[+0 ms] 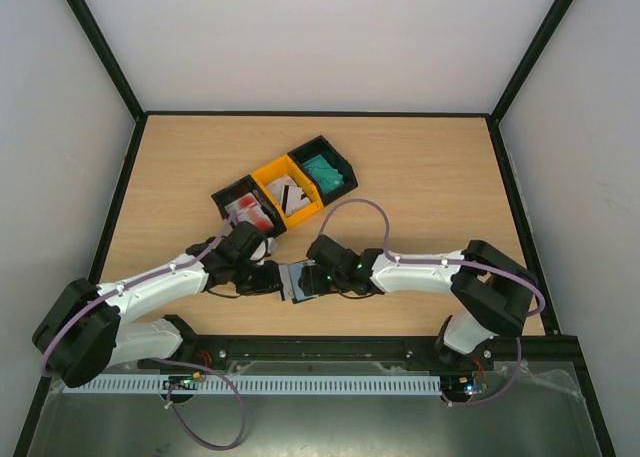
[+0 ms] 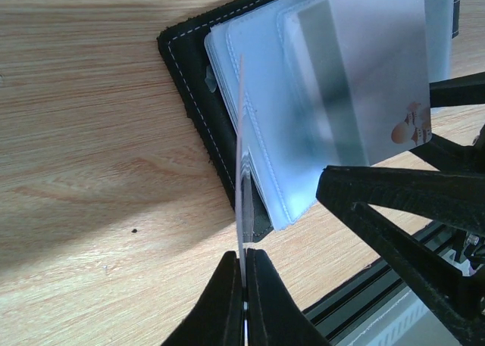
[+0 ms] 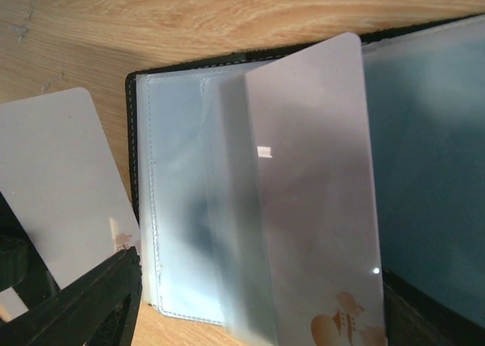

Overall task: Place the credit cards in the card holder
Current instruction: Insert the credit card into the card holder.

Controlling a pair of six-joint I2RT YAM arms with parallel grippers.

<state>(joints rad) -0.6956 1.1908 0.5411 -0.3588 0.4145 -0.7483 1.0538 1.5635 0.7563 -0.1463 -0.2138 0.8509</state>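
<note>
Black left gripper is pinching a white card beside the open card holder, while right gripper is gaping wide beside a striped card.

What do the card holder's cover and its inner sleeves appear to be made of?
The card holder has a matte black cover, likely leather or leatherette, with pale edge stitching. Its sleeves look like frosted, flexible clear plastic with welded seams.

The wooden tabletop holds three bins in a row and the open card holder.
</note>
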